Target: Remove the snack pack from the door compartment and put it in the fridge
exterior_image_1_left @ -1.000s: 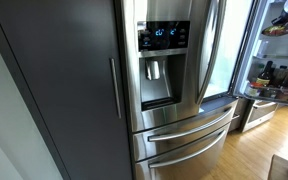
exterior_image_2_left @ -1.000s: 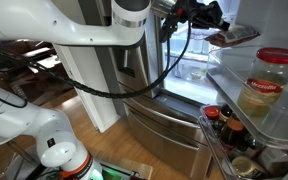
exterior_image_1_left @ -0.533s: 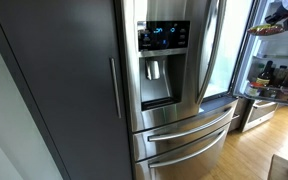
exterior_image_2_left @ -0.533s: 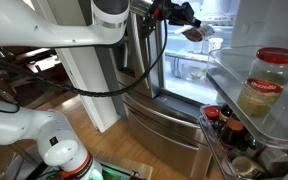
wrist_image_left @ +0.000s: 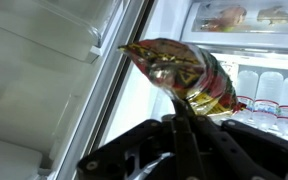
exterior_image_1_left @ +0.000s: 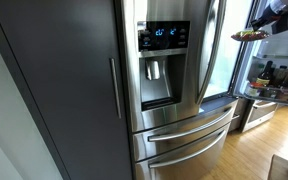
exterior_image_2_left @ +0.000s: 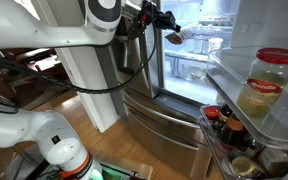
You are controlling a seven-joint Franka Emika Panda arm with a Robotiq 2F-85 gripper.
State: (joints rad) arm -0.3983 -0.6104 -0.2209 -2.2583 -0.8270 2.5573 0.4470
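Note:
My gripper (wrist_image_left: 184,128) is shut on the top edge of the snack pack (wrist_image_left: 184,72), a shiny red and yellow pouch that hangs from the fingers. In both exterior views the gripper (exterior_image_2_left: 160,20) (exterior_image_1_left: 276,14) holds the pack (exterior_image_2_left: 174,36) (exterior_image_1_left: 249,35) in the air in front of the lit open inside of the fridge (exterior_image_2_left: 199,62). The stainless-steel fridge (exterior_image_1_left: 179,100) has a blue-lit dispenser panel (exterior_image_1_left: 164,36). The open door's compartments (exterior_image_2_left: 234,70) lie to the side of the gripper.
A tall dark grey cabinet (exterior_image_1_left: 54,90) stands beside the fridge. The door compartments hold a red-lidded jar (exterior_image_2_left: 267,80) and several bottles (exterior_image_2_left: 229,130). Water bottles (wrist_image_left: 269,95) and food packs (wrist_image_left: 224,16) sit on fridge shelves. Two drawers (exterior_image_2_left: 164,125) are below.
My gripper has carried the snack pack away from the door compartment, across toward the fridge's open inside. The pack stays gripped.

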